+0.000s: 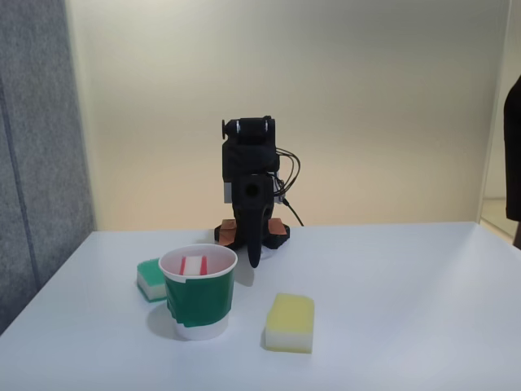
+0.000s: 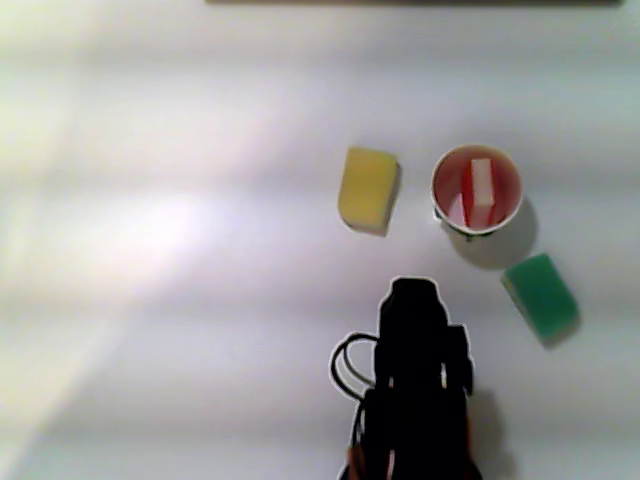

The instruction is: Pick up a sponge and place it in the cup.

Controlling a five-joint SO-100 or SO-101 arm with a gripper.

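Note:
The red-and-white sponge (image 1: 194, 265) stands on edge inside the cup (image 1: 199, 303), its top just below the rim. From above, the sponge (image 2: 478, 190) shows as a white strip with red beside it in the cup's (image 2: 435, 190) mouth. The cup is white paper with a wide green band and stands upright on the table. My gripper (image 1: 255, 259) hangs folded at the arm's base, pointing down behind the cup and apart from it. Its jaws look shut with nothing in them. In the other view the gripper (image 2: 413, 292) is a black shape below the cup.
A green-and-white sponge (image 1: 149, 278) (image 2: 541, 295) lies right beside the cup. A yellow-and-white sponge (image 1: 291, 322) (image 2: 368, 188) lies on the cup's other side. The white table (image 1: 407, 293) stretches wide around them, with a grey panel (image 1: 37, 147) at the left in the fixed view.

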